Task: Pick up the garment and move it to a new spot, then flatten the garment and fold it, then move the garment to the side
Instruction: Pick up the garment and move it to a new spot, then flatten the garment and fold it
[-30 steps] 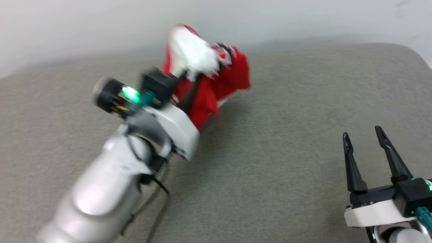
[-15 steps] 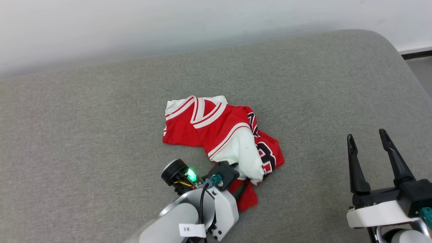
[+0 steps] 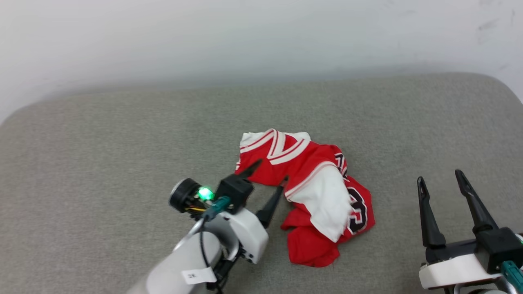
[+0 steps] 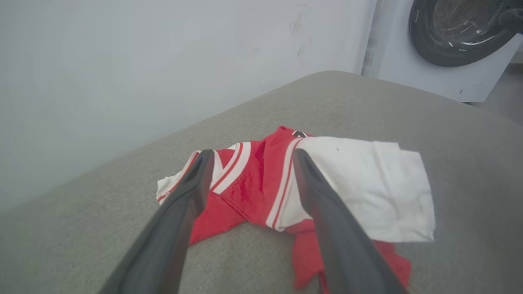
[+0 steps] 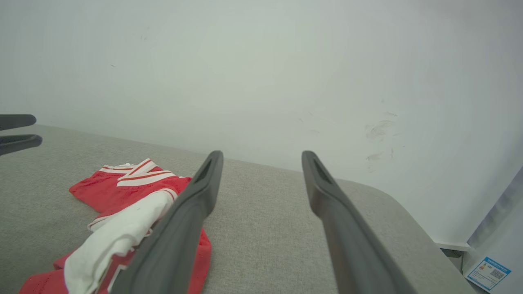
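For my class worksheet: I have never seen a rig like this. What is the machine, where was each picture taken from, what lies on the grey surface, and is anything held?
It is a robot with two arms, each ending in a tool with two long dark fingers. One picture comes from a camera on its head, looking down: the left tool is near the middle, the right tool at the lower right. The other two come from cameras on the wrists, each looking along its own tool's fingers. On the grey surface lies a crumpled red garment with a white sleeve on top. Both tools are open. The left one's fingers are spread at the garment's edge; the right one is apart from it. Nothing is held.
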Available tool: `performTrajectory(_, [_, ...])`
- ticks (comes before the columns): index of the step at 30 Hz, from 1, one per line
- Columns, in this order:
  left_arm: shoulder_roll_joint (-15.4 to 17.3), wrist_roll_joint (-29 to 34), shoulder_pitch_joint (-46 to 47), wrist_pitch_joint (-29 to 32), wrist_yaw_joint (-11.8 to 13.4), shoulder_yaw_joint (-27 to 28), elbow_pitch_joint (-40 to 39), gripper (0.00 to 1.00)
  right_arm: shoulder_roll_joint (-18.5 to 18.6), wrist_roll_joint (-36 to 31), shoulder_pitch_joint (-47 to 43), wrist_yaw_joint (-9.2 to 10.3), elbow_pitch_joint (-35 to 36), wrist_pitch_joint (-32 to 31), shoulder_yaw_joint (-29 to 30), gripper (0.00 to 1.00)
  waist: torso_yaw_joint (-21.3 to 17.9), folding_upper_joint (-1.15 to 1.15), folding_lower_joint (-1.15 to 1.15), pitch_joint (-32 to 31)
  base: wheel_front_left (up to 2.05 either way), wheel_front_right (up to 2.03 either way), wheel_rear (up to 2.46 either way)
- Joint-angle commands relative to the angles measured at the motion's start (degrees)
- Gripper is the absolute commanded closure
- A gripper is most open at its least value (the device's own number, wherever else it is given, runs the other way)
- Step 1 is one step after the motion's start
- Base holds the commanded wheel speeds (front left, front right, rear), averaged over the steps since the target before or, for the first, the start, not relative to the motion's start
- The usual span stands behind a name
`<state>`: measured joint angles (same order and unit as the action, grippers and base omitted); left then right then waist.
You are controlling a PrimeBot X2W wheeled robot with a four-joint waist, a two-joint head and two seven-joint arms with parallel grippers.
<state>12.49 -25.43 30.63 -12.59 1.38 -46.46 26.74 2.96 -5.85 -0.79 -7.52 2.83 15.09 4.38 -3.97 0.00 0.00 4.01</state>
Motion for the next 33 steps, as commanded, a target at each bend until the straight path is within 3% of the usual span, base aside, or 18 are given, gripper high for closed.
performTrajectory(1, [1.03, -0.12, -1.25, -0.59, 0.79, 0.78, -0.8, 0.0, -0.14, -0.18, -1.01, 0.06, -0.11, 0.12, 0.01, 0.0, 1.9, 0.0, 0.0, -1.88, 0.0, 0.0, 0.0])
performTrajectory(5, [4.41, -0.09, -3.84, -2.22, 4.26, 5.03, -5.73, 0.0, -0.14, -0.24, -1.75, 0.06, 0.05, 0.12, 0.06, 0.0, 3.29, 0.0, 0.0, -3.0, 0.0, 0.0, 0.0])
performTrajectory(8, [7.05, 4.25, -6.44, -2.65, 8.39, 8.19, -11.43, 0.0, -0.13, -0.07, -2.36, 0.06, 0.31, 0.12, 0.41, 0.0, 4.28, 0.0, 0.0, -3.4, 0.0, 0.0, 0.0])
performTrajectory(12, [7.59, 6.86, -14.24, -2.59, 10.77, 13.54, -18.84, 0.0, -0.13, 0.2, -3.34, 0.06, 0.35, 0.12, 0.63, 0.0, 4.96, 0.0, 0.0, -3.54, 0.0, 0.0, 0.0])
performTrajectory(22, [3.96, 11.33, -26.95, -2.63, 8.03, 23.31, -24.11, 0.0, -0.13, 0.49, -4.02, 0.06, 0.35, 0.12, 0.75, 0.0, 5.77, 0.0, 0.0, -3.63, 0.0, 0.0, 0.0])
performTrajectory(33, [-0.38, 16.19, -29.37, -2.64, 2.44, 29.49, -23.57, 0.0, -0.14, 0.32, -4.3, 0.06, -1.38, 0.12, 0.02, 0.0, 5.32, 0.0, 0.0, -3.58, 0.0, 0.0, 0.0])
